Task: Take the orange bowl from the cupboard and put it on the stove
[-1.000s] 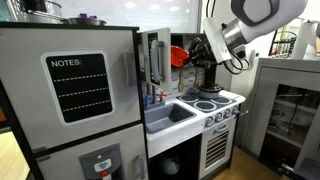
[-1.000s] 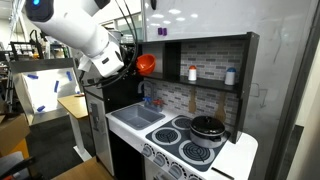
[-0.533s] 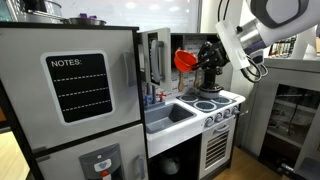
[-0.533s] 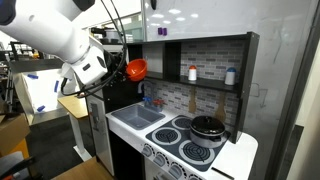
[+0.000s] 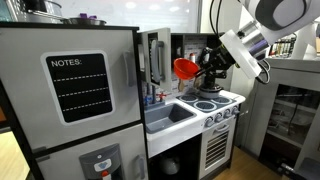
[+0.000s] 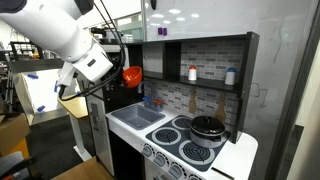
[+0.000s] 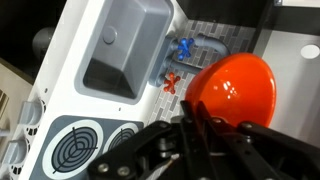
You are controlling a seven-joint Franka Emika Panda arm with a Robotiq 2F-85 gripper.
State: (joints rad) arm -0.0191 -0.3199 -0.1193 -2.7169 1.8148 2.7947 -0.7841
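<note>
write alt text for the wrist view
The robot's hand holds an orange bowl by its rim, over a white toy kitchen counter. A sink sits at upper left and the stove with black burners at lower left.

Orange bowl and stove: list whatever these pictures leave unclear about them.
- Grip: in the wrist view the hand is a dark blur against the orange bowl; where it meets the rim is unreadable.
- The stove: the wrist view's bottom edge cuts it off; only part of its top shows.
- One burner: in an exterior view the black pot covers it.
- The shelf items: too small to identify.
</note>
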